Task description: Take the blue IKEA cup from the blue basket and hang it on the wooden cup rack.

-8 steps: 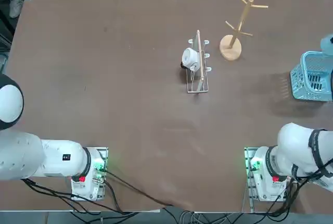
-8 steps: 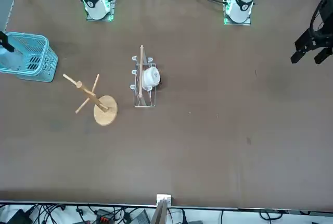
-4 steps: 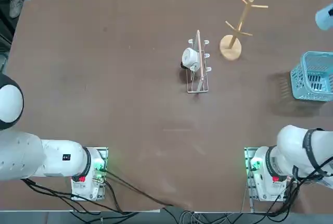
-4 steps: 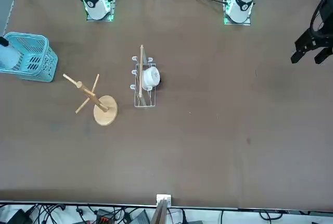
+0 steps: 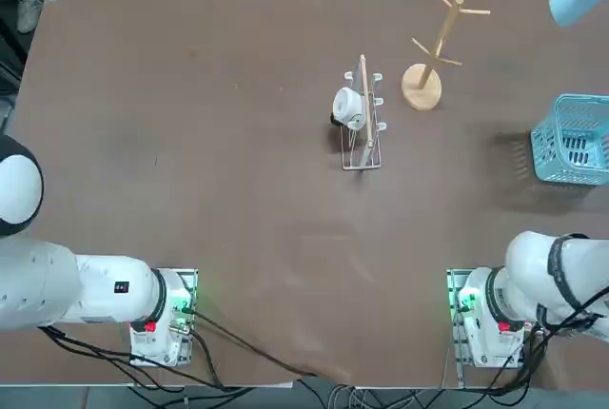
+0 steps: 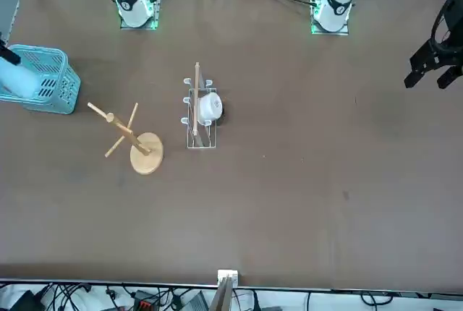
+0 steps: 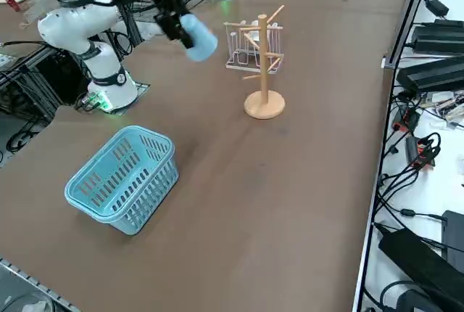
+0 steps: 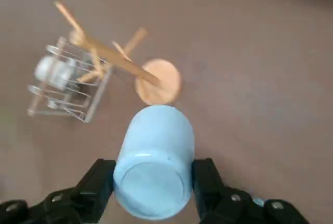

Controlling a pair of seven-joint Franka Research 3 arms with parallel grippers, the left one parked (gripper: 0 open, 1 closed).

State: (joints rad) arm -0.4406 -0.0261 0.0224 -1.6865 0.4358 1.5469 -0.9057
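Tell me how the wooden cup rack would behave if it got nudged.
The wooden cup rack would probably tip before it slid far, since its pole stands tall over a fairly small disc base. If toppled, it might rock rather than roll freely, as slanted pegs stick out on several sides. It looks stiff, being solid wood.

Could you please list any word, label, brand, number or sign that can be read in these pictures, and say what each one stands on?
There are none that can be read.
The small dark mark on the parked arm is too small to read.
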